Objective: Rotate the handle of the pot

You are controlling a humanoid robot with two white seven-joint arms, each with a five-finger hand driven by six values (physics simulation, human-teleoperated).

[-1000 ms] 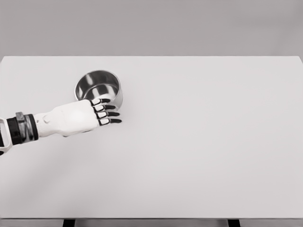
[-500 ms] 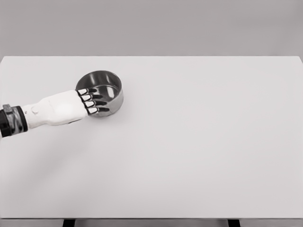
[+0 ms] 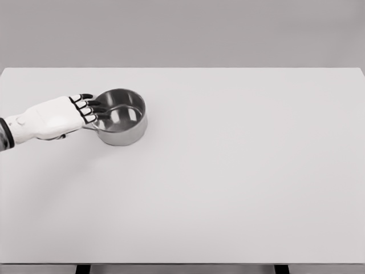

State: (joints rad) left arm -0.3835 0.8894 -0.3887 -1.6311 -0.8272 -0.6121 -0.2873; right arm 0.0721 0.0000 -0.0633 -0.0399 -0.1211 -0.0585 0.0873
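Left hand [image 3: 60,116] has drawn back leftward across the table [image 3: 239,182] — a second ago it lay over the pot's near side, half a second ago its fingers reached into the bowl. The pot [image 3: 121,116] has shifted slightly, standing upright at far left. The handle is partly visible beneath the hand, pointing left, but whether it has turned cannot be told. Pose: forearm entering from the left edge, palm down, fingers [image 3: 86,107] extended and loosely spread at the pot's left rim — gripping nothing visible. Right arm is out of view.
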